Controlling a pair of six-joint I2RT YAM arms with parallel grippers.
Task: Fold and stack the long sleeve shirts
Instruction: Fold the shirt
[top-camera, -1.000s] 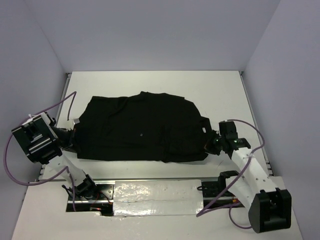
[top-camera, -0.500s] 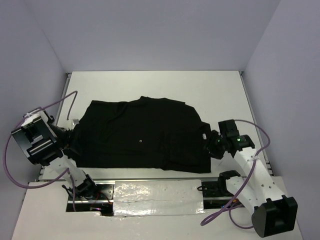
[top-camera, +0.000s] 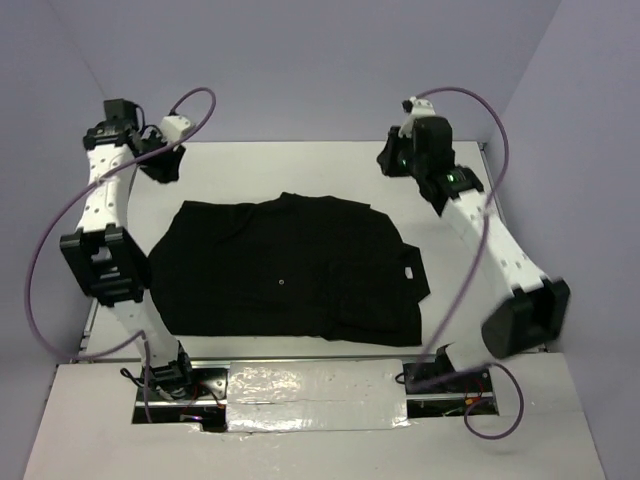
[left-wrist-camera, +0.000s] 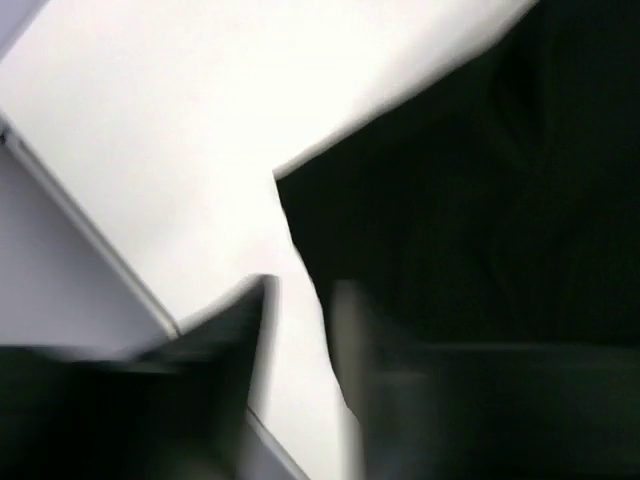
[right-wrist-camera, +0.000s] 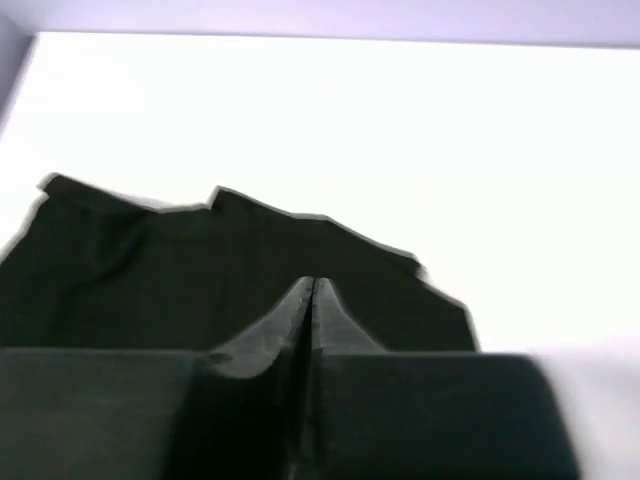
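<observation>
The black long sleeve shirt (top-camera: 285, 270) lies folded flat in the middle of the white table (top-camera: 300, 165), a small white label (top-camera: 408, 271) near its right edge. Both arms are raised high over the far side, away from the fabric. My left gripper (top-camera: 165, 160) hangs above the far left corner; in the blurred left wrist view its fingers (left-wrist-camera: 235, 335) stand apart over bare table beside a shirt (left-wrist-camera: 480, 200) corner, holding nothing. My right gripper (top-camera: 388, 160) hovers at the far right; its fingertips (right-wrist-camera: 311, 285) meet, empty, with the shirt (right-wrist-camera: 200, 270) below.
Lilac walls close in the table at the back and both sides. A raised table rim (left-wrist-camera: 90, 240) runs along the left edge. A crinkled silver strip (top-camera: 310, 385) lies between the arm bases at the near edge. Purple cables (top-camera: 45, 250) loop off both arms.
Both arms have let go of the shirt's side edges and swung up and away to the far side. The shirt has settled flat.
</observation>
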